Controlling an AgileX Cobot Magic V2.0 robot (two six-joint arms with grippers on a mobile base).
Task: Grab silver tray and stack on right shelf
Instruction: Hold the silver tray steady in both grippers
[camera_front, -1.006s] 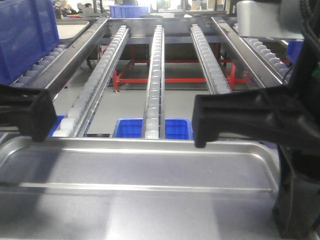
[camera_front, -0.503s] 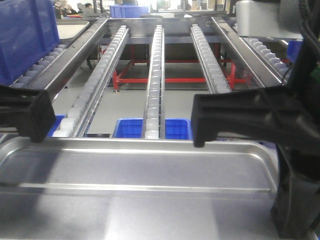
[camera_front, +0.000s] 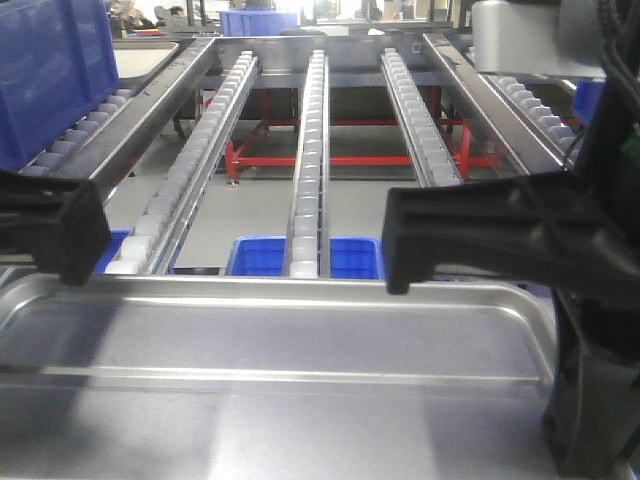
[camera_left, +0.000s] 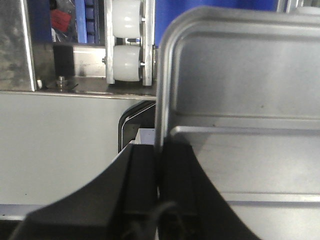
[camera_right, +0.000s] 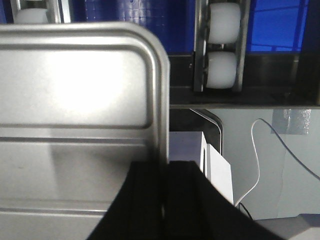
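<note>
On the left, we see the black left hand (camera_left: 159, 160) pinching the left rim of the shiny rectangular silver metal tray (camera_front: 280, 335), one finger inside the rim and one outside. The tray lies level between both hands, its far rim close to the front end of the steel roller rack with small white rollers (camera_left: 126, 47). A blue plastic bin (camera_front: 258, 256) shows below the tracks. On the right, the black right hand (camera_right: 165, 175) clamps the opposite rim the same way.
</note>
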